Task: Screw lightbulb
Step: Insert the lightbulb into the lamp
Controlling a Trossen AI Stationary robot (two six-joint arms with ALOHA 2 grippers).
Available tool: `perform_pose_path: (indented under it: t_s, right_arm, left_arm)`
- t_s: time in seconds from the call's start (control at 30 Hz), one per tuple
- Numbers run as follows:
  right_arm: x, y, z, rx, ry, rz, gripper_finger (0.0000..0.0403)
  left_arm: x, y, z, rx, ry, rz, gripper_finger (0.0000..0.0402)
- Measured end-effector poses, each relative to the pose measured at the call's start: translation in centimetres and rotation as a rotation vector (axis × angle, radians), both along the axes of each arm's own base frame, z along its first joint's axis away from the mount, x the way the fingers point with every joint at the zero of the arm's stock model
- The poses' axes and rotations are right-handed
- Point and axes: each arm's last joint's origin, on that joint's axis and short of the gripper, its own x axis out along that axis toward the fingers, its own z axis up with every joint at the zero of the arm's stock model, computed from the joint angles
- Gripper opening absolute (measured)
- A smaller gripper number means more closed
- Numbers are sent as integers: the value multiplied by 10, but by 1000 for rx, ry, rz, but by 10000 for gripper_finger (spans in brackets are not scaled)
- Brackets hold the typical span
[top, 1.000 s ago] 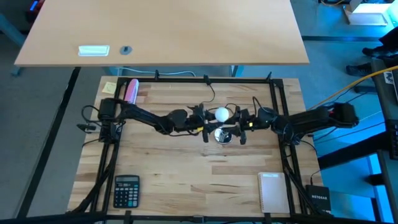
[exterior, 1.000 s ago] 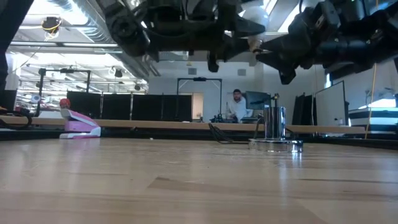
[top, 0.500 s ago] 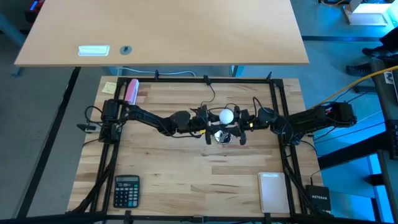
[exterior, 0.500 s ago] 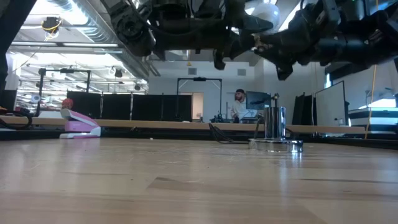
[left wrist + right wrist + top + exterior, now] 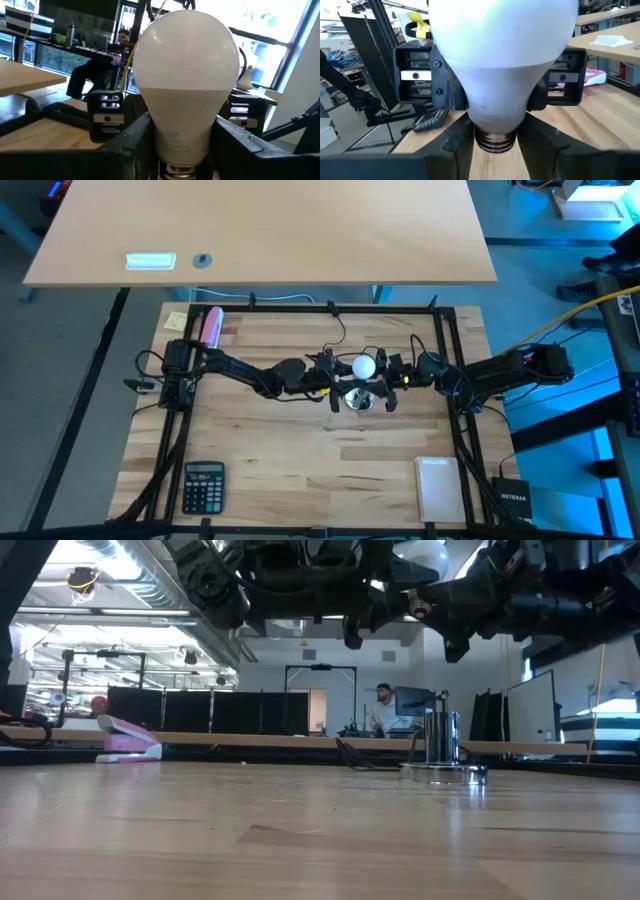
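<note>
Both our grippers, left (image 5: 341,370) and right (image 5: 383,370), pinch the lightbulb (image 5: 363,365) above the socket (image 5: 357,398) near the bench's middle

The white, rounded lightbulb (image 5: 363,365) stands upright, threaded metal base down, lifted above the middle of the table, clamped at its neck.

lightbulb (image 5: 363,365): mid-table, above socket (image 5: 357,397), between both grippers
left gripper (image 5: 338,376): left of bulb
right gripper (image 5: 384,378): right of bulb
calculator (image 5: 203,486): near-left corner
notepad (image 5: 440,489): near-right corner
</note>
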Motion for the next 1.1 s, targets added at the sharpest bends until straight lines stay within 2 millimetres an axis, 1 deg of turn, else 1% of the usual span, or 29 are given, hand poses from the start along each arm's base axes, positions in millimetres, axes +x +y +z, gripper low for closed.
perform_pose_path:
  t_s: [0.13,0.63,0.7,0.8,1.0,1.1]
  right_arm:
    - [0,0,0,-7,-4,-11,109]
    - [0,0,-2,-10,18,-17,109]
    - [0,0,-2,-13,21,-17,109]
    - [0,-1,-3,-13,32,-17,109]
    - [1,-1,-2,-22,26,-38,108]
    - [0,-1,-4,-20,48,-37,108]
  left_arm:
    - [0,0,0,17,0,4,153]
    - [0,0,-1,8,10,2,154]
    - [0,0,-2,21,20,3,163]
    - [-1,0,-1,28,82,0,191]
    - [-13,4,7,22,300,-42,247]
    - [-27,7,28,27,368,-50,261]
